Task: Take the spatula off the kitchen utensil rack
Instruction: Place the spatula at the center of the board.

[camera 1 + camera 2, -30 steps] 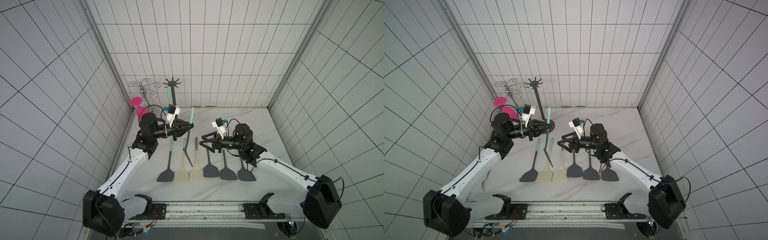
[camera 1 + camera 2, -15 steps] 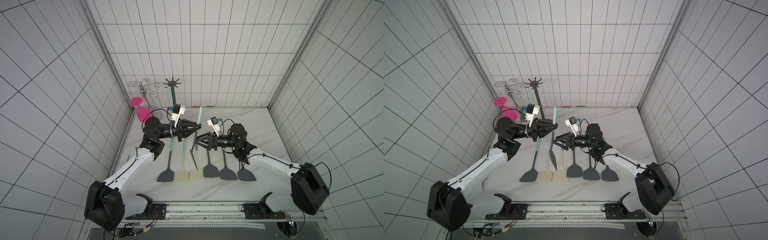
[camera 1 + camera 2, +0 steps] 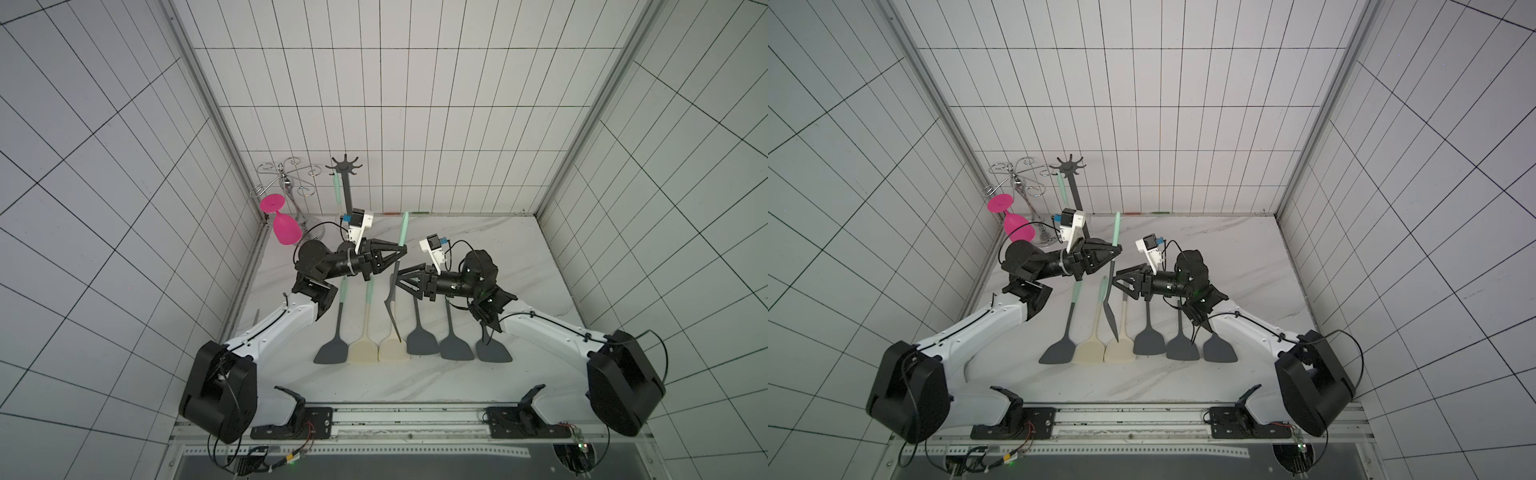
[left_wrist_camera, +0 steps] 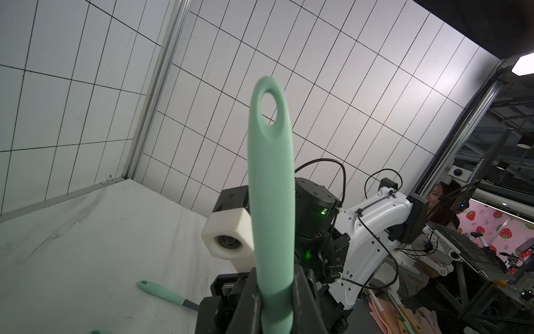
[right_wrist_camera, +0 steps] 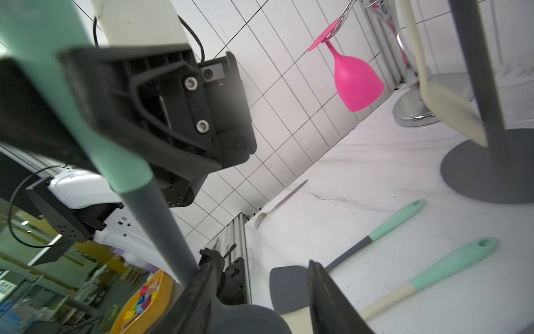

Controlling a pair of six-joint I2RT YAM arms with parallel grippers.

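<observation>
Gripping spatula point(image 3: 391, 300) handle, left tool point(image 3: 403, 251) closed on it, right tool point(image 3: 397, 283) part-open at its shaft

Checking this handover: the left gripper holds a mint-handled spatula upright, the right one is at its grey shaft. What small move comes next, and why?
Probably close the right gripper on the grey shaft. Its jaws stand open beside the shaft, while the left gripper is shut on the spatula by its mint handle; a second grip should precede any release.

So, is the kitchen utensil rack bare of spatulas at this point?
No, in a top view a mint-handled spatula hangs from a hook of the kitchen utensil rack.
</observation>
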